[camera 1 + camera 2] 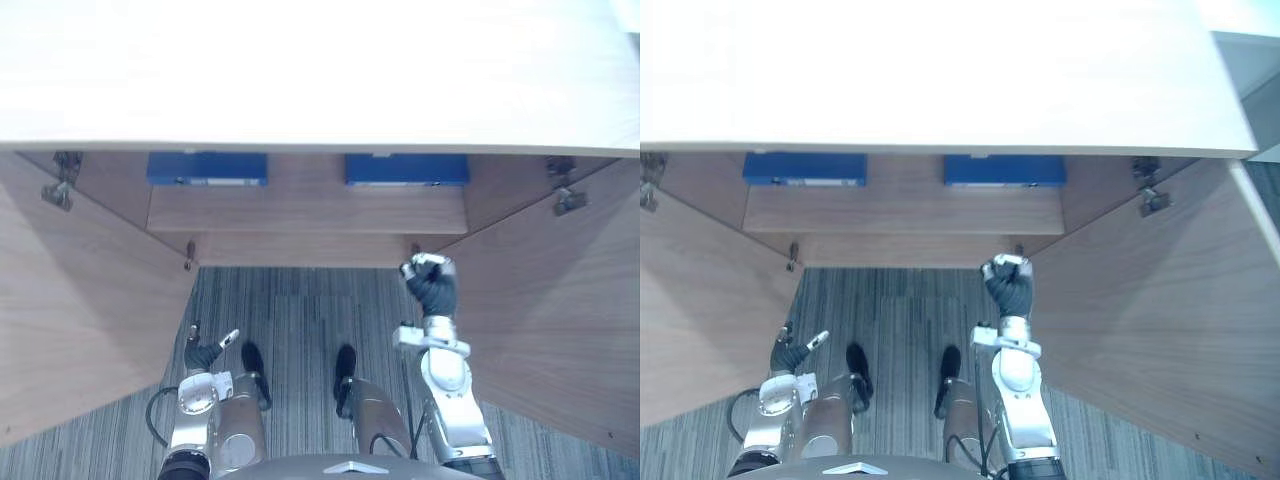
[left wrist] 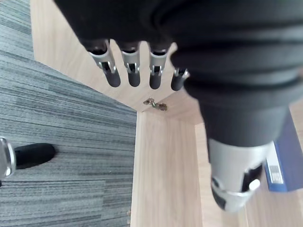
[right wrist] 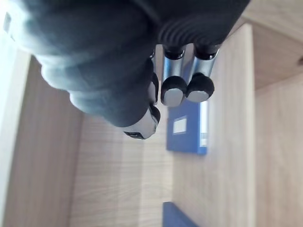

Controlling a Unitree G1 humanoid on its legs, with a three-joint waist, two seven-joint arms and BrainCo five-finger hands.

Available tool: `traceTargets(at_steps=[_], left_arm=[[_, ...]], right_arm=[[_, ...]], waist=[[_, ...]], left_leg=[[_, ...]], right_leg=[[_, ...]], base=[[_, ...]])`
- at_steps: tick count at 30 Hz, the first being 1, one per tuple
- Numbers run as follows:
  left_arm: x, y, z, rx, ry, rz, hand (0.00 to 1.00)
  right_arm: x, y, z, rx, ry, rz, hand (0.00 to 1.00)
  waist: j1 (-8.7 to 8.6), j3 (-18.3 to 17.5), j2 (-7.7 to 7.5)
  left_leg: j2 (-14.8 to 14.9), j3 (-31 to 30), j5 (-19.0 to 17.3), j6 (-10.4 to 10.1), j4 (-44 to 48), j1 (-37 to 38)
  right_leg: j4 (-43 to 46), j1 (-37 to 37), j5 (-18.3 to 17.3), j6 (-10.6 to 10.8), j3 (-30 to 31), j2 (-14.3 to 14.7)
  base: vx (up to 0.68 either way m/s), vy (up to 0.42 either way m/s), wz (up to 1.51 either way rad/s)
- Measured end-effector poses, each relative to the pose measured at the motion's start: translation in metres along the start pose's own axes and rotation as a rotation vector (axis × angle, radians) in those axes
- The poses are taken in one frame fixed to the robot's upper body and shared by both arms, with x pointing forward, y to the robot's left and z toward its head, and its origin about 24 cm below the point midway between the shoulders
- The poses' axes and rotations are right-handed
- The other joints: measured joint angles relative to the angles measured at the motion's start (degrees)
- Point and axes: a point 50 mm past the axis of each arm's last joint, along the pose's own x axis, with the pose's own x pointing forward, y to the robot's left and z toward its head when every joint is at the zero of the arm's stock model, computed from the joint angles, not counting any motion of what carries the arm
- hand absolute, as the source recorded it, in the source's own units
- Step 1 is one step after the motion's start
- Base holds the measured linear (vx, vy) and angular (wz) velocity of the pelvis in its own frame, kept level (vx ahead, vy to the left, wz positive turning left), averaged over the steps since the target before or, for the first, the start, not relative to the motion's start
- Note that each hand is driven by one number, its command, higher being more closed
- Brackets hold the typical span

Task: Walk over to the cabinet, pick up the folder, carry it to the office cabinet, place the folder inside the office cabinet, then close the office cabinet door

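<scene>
Two blue folders lie flat on the shelf (image 1: 300, 212) inside the open office cabinet, one at the left (image 1: 207, 168) and one at the right (image 1: 406, 168). My right hand (image 1: 432, 285) is raised in front of the cabinet's lower edge, just below the right folder (image 3: 187, 127). It holds nothing, and its fingers (image 3: 173, 92) are curled into a fist. My left hand (image 1: 203, 352) hangs low by my side with loose fingers (image 2: 112, 75), also empty.
Both wooden doors stand wide open, the left door (image 1: 80, 300) and the right door (image 1: 560, 310) flanking me. Metal hinges (image 1: 62, 185) show at the upper corners. The pale cabinet top (image 1: 300, 70) spans the view. Grey striped carpet (image 1: 290, 320) lies between the doors.
</scene>
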Motion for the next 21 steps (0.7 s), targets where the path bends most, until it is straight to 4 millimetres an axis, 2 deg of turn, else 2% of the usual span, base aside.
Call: traceTargets(at_steps=[3,5,11,12,17,21], left_arm=[[-0.001,0.001,-0.022,0.061,0.089,-0.007,0.00],[0.001,0.008,-0.034,0.096,0.151,0.001,0.00],[0.003,0.030,-0.049,0.186,0.222,0.018,0.00],[0.000,0.032,-0.054,0.183,0.244,0.022,0.00],[-0.012,0.038,-0.078,0.206,0.343,0.009,0.00],[-0.015,0.038,-0.084,0.209,0.380,-0.006,0.00]], right_arm=[[-0.010,0.000,-0.053,-0.095,0.226,0.025,1.00],[-0.019,-0.001,-0.080,-0.172,0.352,0.049,1.00],[-0.049,-0.012,-0.127,-0.282,0.604,0.077,1.00],[-0.055,-0.014,-0.135,-0.299,0.649,0.086,0.00],[-0.078,-0.025,-0.156,-0.336,0.806,0.088,0.00],[-0.098,-0.040,-0.168,-0.344,0.924,0.037,0.00]], waist=[[-0.80,-2.09,0.11],[-0.92,-2.78,0.13],[-1.52,-5.22,0.04],[-1.54,-5.57,-0.22],[-1.74,-7.70,-1.22],[-2.16,-8.67,-1.49]], left_leg=[[-0.88,0.06,1.24,-0.69,-4.45,4.19],[-1.58,0.08,1.94,-0.88,-6.71,6.55],[-3.06,-0.06,2.70,-0.85,-9.31,10.79],[-3.49,-0.04,3.06,-0.91,-10.40,12.19],[-6.37,-3.30,3.91,-2.03,-16.19,16.28],[-6.99,-3.44,4.19,-2.14,-19.02,18.59]], right_leg=[[-7.05,5.16,3.10,0.45,0.58,1.05],[-10.97,7.84,5.05,0.61,1.34,1.22],[-15.01,11.78,7.64,0.97,3.51,0.88],[-15.60,12.44,7.79,1.04,4.07,0.73],[-16.75,13.31,7.84,1.14,5.96,0.07],[-17.56,14.62,7.82,1.17,6.04,-0.14]], base=[[0.12,-0.003,-0.12],[0.05,0.005,-0.18],[-0.04,0.019,-0.14],[-0.10,0.025,-0.11],[-0.09,0.033,-0.24],[-0.03,0.017,-0.04]])
